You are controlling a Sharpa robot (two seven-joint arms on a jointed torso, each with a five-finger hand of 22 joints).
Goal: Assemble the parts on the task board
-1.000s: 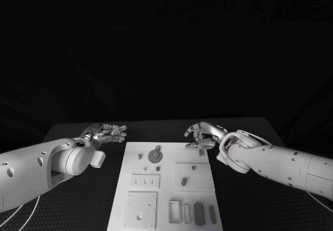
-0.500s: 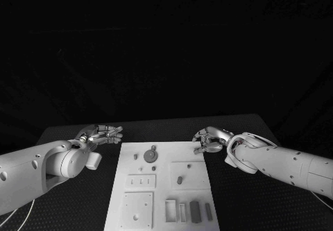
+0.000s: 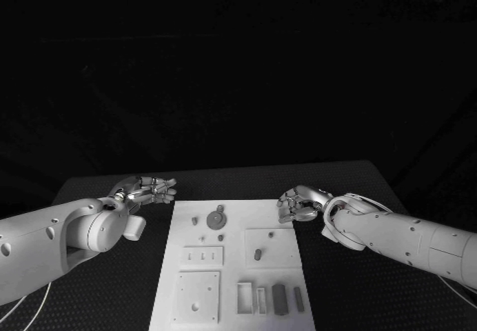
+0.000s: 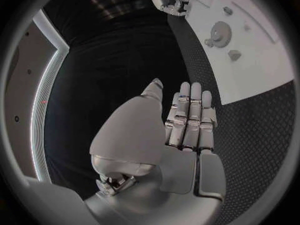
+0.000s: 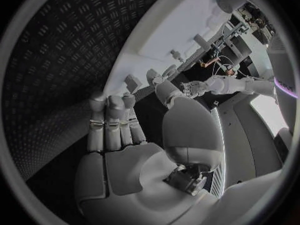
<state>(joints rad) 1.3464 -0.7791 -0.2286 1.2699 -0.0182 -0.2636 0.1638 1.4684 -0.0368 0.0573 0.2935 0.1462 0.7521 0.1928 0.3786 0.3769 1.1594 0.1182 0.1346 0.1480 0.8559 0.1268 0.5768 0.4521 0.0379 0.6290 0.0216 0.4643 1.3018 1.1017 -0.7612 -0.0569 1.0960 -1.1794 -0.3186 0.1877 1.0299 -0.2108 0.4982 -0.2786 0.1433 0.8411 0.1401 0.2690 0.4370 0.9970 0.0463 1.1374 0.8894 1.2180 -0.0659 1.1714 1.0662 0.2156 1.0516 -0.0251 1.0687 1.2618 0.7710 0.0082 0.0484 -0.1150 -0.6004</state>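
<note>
The white task board (image 3: 238, 276) lies in the middle of the black table. A round grey disc (image 3: 216, 221) sits near its far left end, with small grey parts (image 3: 220, 237) beside it. An oblong part (image 3: 258, 254) stands in a square plate, and dark bars (image 3: 280, 300) lie beside empty slots at the near end. My left hand (image 3: 149, 187) hovers off the board's far left corner, holding nothing, fingers straight (image 4: 184, 117). My right hand (image 3: 298, 202) hangs at the board's far right corner, fingers bent in, thumb apart (image 5: 125, 130), nothing in it.
Bare black ribbed table (image 3: 368, 289) runs along both sides of the board and beyond its far edge. From the left wrist the disc (image 4: 219, 33) and the right hand (image 4: 167, 0) are seen across the board (image 4: 250, 65).
The head camera has shifted. My right hand has come down from over the board's far right part to the small grey part at its corner, fingers curling in. The left hand has barely moved.
</note>
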